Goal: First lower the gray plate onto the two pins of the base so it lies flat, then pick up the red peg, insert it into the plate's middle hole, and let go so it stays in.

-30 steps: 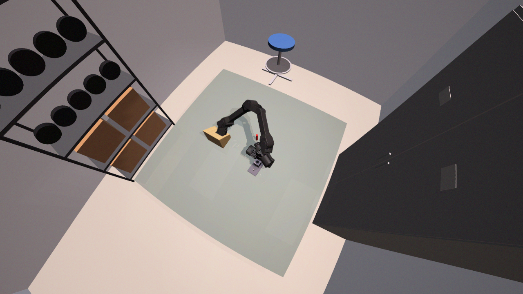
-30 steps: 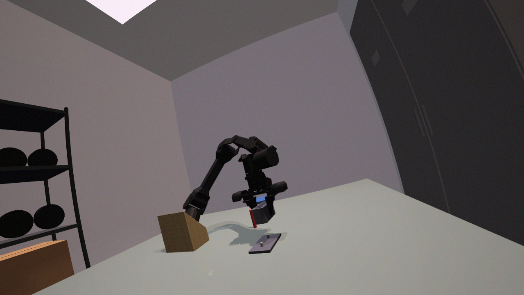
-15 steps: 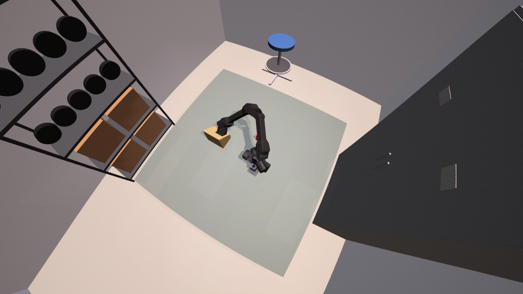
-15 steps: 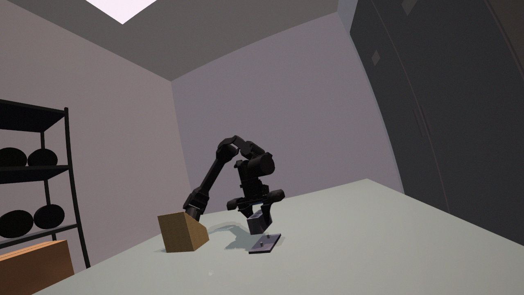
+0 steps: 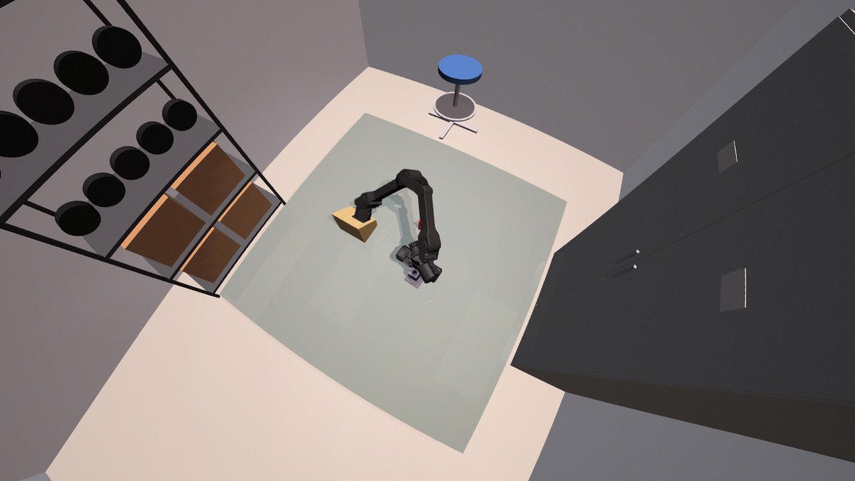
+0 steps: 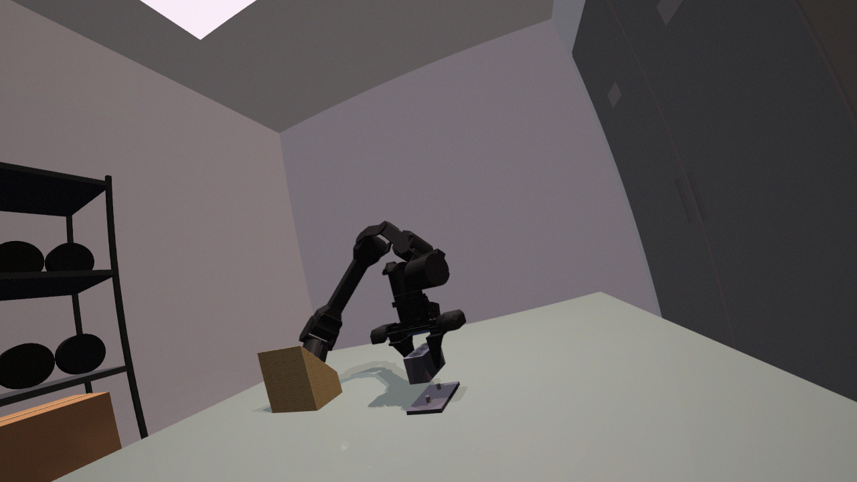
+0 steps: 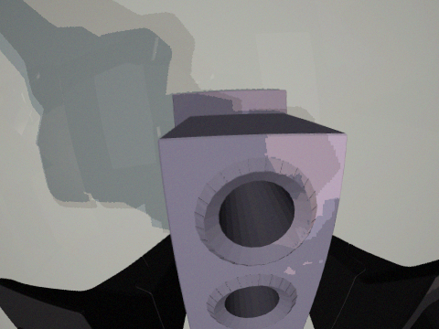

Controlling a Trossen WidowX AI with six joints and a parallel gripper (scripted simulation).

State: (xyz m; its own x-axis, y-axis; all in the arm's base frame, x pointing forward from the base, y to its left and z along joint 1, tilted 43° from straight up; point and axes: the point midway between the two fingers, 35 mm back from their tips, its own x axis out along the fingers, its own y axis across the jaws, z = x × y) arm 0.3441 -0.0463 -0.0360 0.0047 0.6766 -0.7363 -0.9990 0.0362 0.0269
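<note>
The gray plate is a thick block with round chamfered holes, two of them visible in the wrist view. My gripper is shut on it, one finger on each side. The plate hangs above the flat base, apart from it in the exterior view. Two short pins stand up from the base there. In the wrist view the plate hides most of the base and both pins. The red peg shows only as a small part beside the arm in the top view. It is hidden in the exterior view.
A wooden block stands at the arm's mount. A blue stool, a shelf rack and a dark cabinet stand around the pale table top.
</note>
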